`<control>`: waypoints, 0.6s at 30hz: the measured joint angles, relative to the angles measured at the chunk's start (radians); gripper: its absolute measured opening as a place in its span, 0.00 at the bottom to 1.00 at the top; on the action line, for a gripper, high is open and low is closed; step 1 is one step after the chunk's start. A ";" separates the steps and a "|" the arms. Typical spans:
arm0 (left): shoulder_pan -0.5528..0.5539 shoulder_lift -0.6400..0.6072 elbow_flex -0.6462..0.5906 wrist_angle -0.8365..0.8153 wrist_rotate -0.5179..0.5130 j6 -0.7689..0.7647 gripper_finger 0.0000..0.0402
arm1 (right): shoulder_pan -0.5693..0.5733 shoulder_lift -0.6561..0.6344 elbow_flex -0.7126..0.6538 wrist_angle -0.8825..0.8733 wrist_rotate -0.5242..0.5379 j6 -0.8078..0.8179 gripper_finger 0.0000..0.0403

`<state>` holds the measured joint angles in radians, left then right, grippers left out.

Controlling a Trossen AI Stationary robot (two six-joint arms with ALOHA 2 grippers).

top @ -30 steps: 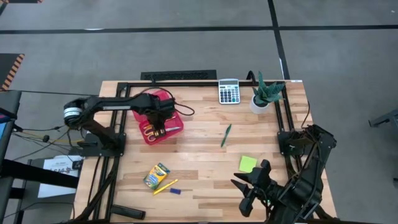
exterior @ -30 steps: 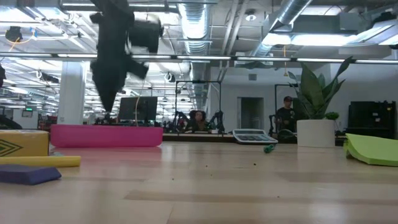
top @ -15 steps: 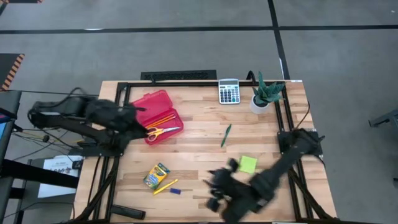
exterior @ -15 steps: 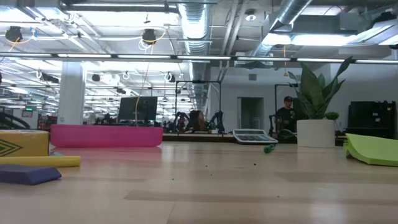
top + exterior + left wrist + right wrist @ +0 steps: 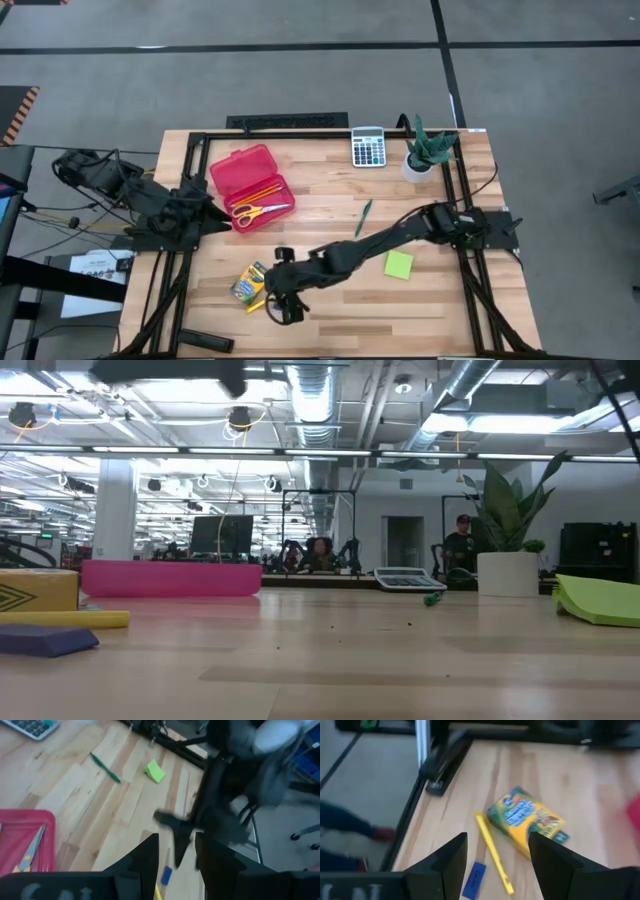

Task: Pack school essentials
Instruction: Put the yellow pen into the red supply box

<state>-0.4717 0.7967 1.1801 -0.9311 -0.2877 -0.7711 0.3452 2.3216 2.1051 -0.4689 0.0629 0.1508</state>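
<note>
Two arms over a wooden desk (image 5: 330, 205). Right arm stretches from the right edge across to lower centre-left of the high view; right hand (image 5: 283, 300) hovers just beside the yellow marker (image 5: 258, 302) and the yellow-green crayon box (image 5: 251, 283), fingers spread wide with nothing between them. In the right wrist view the fingers (image 5: 448, 856) frame the marker (image 5: 492, 853), the small blue eraser (image 5: 474, 879) and the crayon box (image 5: 527, 821), all lying on the desk, marker touching or just beside the box, eraser just apart. Left arm is pulled back at the left edge of the high view; left hand (image 5: 205, 212) sits just beside the red hinged case (image 5: 243, 167), fingers narrow, a slim gap, nothing visibly held. Case lies open at upper left; its lower tray holds yellow-handled scissors (image 5: 258, 211) and orange pencils (image 5: 262, 191). Green pen (image 5: 364, 217) lies on the desk at centre. Lime sticky-note pad (image 5: 399, 264) is at lower right, near the right arm. Grey calculator (image 5: 368, 146) and a potted plant (image 5: 427, 150) stand at the upper right. Low view: pink case (image 5: 170, 577) at left, note pad (image 5: 598, 600) at far right, people in the room behind.
</note>
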 joint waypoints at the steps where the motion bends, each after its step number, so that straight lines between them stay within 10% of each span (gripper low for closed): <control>1: -0.011 0.004 0.000 0.006 -0.015 0.000 0.30 | -0.001 0.020 0.000 -0.016 -0.009 -0.025 0.53; 18: -0.047 0.029 0.000 0.029 -0.174 0.001 0.30 | -0.071 0.221 0.000 0.053 -0.121 -0.173 0.47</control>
<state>-0.5186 0.8253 1.1797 -0.9024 -0.4615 -0.7696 0.2738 2.5423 2.1048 -0.4157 -0.0584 -0.0218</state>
